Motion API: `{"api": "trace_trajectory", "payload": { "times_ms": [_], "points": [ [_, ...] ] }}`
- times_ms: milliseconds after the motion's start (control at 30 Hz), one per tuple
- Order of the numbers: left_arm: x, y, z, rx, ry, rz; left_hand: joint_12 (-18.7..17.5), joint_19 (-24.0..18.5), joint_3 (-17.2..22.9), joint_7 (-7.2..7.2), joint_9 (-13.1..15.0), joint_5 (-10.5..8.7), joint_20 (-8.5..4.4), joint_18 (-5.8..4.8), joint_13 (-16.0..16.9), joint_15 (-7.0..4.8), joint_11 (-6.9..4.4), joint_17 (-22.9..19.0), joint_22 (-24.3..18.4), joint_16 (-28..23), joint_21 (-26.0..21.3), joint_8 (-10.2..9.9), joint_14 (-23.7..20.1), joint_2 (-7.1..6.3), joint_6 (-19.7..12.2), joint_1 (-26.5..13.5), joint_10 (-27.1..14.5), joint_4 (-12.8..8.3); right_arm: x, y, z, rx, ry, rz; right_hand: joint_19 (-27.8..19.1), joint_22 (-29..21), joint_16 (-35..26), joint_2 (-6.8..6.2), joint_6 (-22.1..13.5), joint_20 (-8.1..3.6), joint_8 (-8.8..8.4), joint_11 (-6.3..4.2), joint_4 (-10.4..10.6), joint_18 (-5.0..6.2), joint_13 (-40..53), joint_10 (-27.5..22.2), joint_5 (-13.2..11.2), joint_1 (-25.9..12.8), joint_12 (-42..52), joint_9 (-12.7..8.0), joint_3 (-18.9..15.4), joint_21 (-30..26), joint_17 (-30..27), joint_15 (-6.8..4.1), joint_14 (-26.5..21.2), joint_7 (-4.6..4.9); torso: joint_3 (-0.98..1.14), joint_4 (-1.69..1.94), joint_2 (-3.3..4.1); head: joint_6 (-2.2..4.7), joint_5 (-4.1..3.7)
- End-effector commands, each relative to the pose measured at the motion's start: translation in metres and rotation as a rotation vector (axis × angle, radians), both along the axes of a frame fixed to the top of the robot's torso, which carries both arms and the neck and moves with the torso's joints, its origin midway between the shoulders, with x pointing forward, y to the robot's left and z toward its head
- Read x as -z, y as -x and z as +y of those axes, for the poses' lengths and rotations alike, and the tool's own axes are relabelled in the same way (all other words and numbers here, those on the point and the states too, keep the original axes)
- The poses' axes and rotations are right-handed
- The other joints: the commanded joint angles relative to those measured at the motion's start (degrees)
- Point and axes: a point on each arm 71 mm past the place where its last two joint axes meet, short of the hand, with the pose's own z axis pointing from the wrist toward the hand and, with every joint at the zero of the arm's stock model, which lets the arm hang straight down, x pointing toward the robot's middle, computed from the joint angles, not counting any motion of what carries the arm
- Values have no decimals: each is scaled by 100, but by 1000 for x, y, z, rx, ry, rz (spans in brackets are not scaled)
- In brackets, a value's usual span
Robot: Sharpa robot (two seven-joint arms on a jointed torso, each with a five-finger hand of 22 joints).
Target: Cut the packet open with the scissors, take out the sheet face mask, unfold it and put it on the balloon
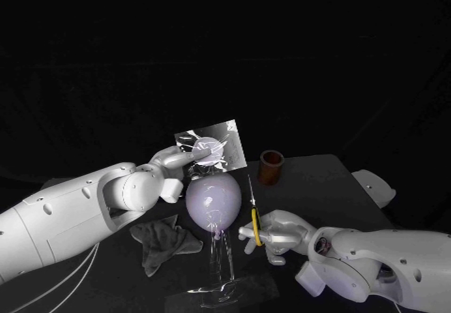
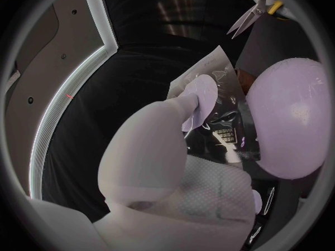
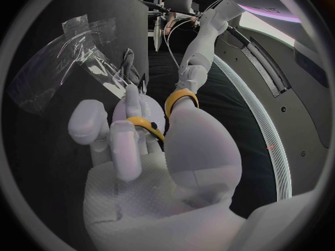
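Note:
A silver packet [image 1: 212,144] is held up above the table, pinched from its left side by my left hand [image 1: 184,159]. In the left wrist view the fingers [image 2: 187,107] press on the packet [image 2: 222,117] beside the lavender balloon [image 2: 290,122]. The balloon [image 1: 214,202] stands on a clear stand [image 1: 221,277] just below the packet. My right hand [image 1: 274,232] grips yellow-handled scissors [image 1: 253,218], blades pointing up to the right of the balloon, apart from the packet. The scissors [image 2: 255,12] have their blades slightly apart. The yellow handle loops [image 3: 149,126] sit around the right hand's fingers [image 3: 125,150].
A brown cup [image 1: 272,167] stands upright behind the scissors on the table [image 1: 319,182]. A crumpled grey cloth [image 1: 165,242] lies left of the stand. The table's right edge runs close to my right arm.

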Motion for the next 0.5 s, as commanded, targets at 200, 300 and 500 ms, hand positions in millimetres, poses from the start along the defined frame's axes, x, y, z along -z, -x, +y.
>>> {"api": "trace_trajectory", "payload": {
  "times_ms": [200, 300, 500],
  "points": [
    [-3, 2, -7, 45, 15, -2, 24, 42, 30, -4, 296, 36, 11, 69, 10, -10, -13, 5, 6, -23, 26, 31, 31, 47, 36, -5, 56, -15, -1, 2, 3, -29, -8, -6, 5, 106, 12, 80, 71, -51, 41, -137, -1, 53, -24, 156, 11, 31, -30, -10, -87, 50, 11, -45, 244, -16, -3, 5, 2, -9, 8],
    [-3, 4, -9, 60, 17, -3, 24, 42, 30, -4, 296, 36, 11, 69, 10, -10, -13, 5, 6, -23, 26, 31, 31, 47, 36, -5, 56, -15, -1, 2, 4, -31, -10, -6, 9, 110, 16, 98, 80, -55, 47, -140, -2, 51, -32, 159, 11, 42, -39, -15, -105, 57, 18, -48, 247, -19, -3, 5, 3, -14, 8],
    [-3, 4, -10, 76, 14, -4, 25, 46, 33, -5, 302, 36, 9, 69, 10, -12, -14, 7, 7, -22, 30, 34, 36, 44, 37, -11, 60, -21, -2, 3, 5, -35, -14, -10, -4, 99, 0, 124, 91, -60, 54, -141, -5, 55, -45, 154, 10, 60, -59, -24, -134, 33, -10, -50, 240, -21, 0, -4, -5, -16, 9]
  ]
}}
